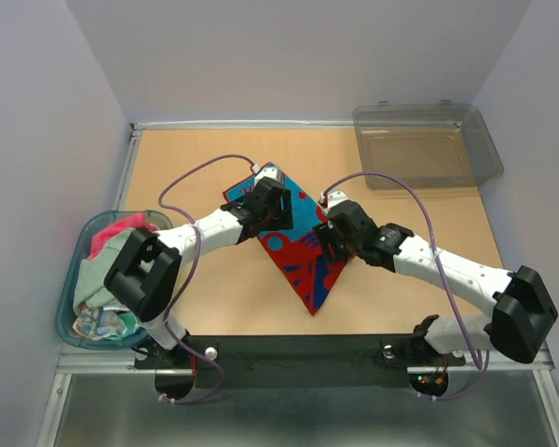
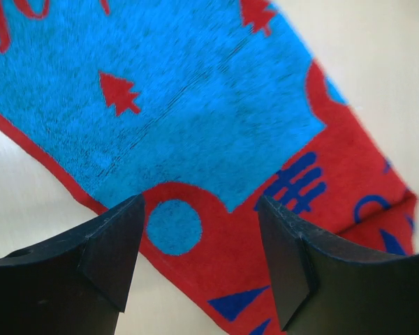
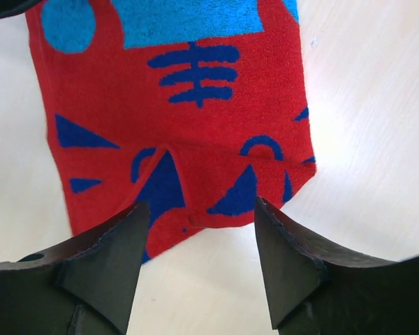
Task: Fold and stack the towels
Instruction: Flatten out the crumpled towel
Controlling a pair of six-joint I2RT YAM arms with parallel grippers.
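The tub (image 1: pixel 67 307) is sitting at the tabletop's (image 1: pixel 186 158) left edge, holding a heap of towels. A pink towel (image 1: pixel 121 226) is lying on top, a pale green towel (image 1: pixel 101 272) is under it, and a striped towel (image 1: pixel 102 322) is nearest the arms. The grey bin (image 1: pixel 429 149) is resting at the far right corner.

Between them a red-and-blue towel (image 1: pixel 303 256) is lying mid-tabletop, turned cornerwise. Both tools are hanging over it with fingers spread, gripping nothing: the left tool (image 1: pixel 270 203) above its blue part, the right tool (image 1: pixel 334 233) by its right edge.

The right wrist view is showing a small flap turned over at the red corner. Only the left wrist view is showing little red trees on the blue.
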